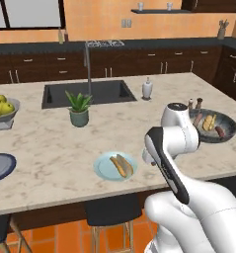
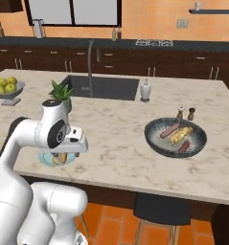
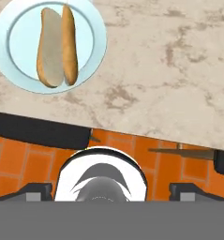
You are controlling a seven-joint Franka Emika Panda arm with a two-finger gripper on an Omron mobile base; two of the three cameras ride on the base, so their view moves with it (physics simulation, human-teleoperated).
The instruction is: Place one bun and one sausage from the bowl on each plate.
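A: Bun (image 3: 50,47) location?
B: It lies on the pale blue plate (image 1: 102,169) near the counter's (image 1: 55,148) front edge.
A: Gripper (image 3: 108,187) condition?
B: Jaws spread wide, holding nothing, above the counter edge beside that plate.
A: Farther items?
B: The dark bowl (image 2: 156,141), to the right, contains one bun (image 2: 182,133) between two sausages (image 2: 169,129). The navy plate (image 1: 0,165) sits far left.
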